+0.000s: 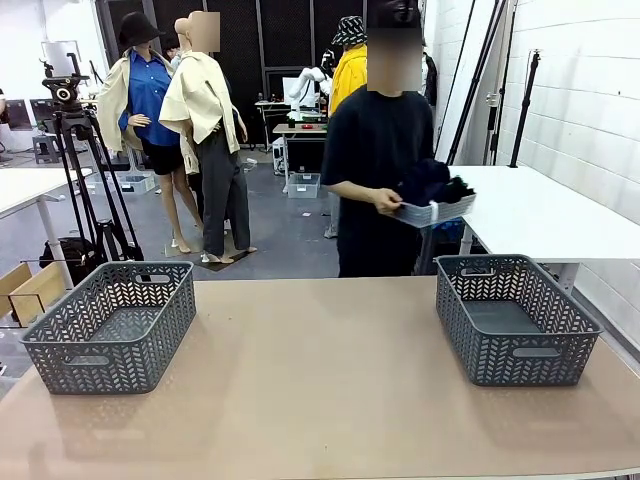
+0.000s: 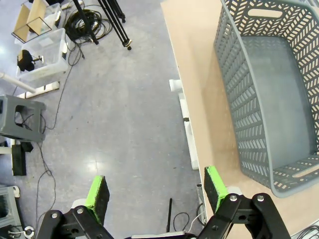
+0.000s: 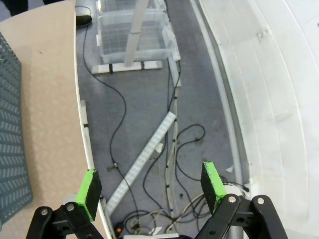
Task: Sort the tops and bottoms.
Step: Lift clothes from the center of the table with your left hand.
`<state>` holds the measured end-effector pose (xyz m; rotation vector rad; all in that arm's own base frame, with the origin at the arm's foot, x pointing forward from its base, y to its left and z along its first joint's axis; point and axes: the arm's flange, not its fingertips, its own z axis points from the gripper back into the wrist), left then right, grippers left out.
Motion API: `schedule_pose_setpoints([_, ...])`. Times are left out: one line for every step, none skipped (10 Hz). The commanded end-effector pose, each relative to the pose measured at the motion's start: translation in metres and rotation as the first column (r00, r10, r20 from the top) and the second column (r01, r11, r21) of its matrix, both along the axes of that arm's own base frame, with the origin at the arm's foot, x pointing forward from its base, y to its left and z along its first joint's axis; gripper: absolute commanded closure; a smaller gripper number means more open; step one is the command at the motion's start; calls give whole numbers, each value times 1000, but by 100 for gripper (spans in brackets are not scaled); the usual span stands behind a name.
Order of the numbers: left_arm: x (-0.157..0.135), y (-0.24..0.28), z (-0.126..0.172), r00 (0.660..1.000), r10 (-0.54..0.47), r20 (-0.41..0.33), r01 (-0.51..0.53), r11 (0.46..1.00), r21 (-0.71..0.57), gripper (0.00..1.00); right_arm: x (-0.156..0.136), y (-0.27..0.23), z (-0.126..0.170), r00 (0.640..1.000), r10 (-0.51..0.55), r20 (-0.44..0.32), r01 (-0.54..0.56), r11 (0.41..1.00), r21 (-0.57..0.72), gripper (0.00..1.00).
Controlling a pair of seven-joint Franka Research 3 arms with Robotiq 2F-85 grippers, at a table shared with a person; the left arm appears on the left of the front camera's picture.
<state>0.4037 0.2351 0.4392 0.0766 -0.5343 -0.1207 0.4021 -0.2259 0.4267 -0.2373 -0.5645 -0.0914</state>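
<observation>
We are hanging our left gripper (image 2: pixel 156 191) beside the table edge, its green-padded jaws spread wide on nothing. Our right gripper (image 3: pixel 152 186) is hanging likewise, jaws spread and empty. On the smooth tan tabletop (image 1: pixel 320 390), two grey plastic herringbone-perforated baskets are sitting empty: the left basket (image 1: pixel 110 340) and the right basket (image 1: pixel 520 350). Beyond them, the person's hand (image 1: pixel 385 203) is carrying a pale shallow tray (image 1: pixel 440 212) of soft, dark, crumpled clothes (image 1: pixel 430 183). We judge we should be reaching only once a garment is lying on the table, then pinching one limp fold.
</observation>
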Motion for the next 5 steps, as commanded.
schedule_pose_setpoints([-1,2,-1,1000,5,-1,-5,1000,0,0,1,-2,0,1000,0,-7,0,1000,-3,0])
schedule_pose_setpoints([-1,2,-1,1000,5,-1,-5,1000,0,0,1,-2,0,1000,0,-7,0,1000,-3,0])
schedule_pose_setpoints([-1,2,-1,1000,5,-1,-5,1000,0,0,1,-2,0,1000,0,-7,0,1000,-3,0])
schedule_pose_setpoints([-1,2,-1,1000,5,-1,-5,1000,0,0,1,-2,0,1000,0,-7,0,1000,-3,0])
schedule_pose_setpoints([-1,2,-1,1000,5,-1,-5,1000,0,0,1,-2,0,1000,0,-7,0,1000,-3,0])
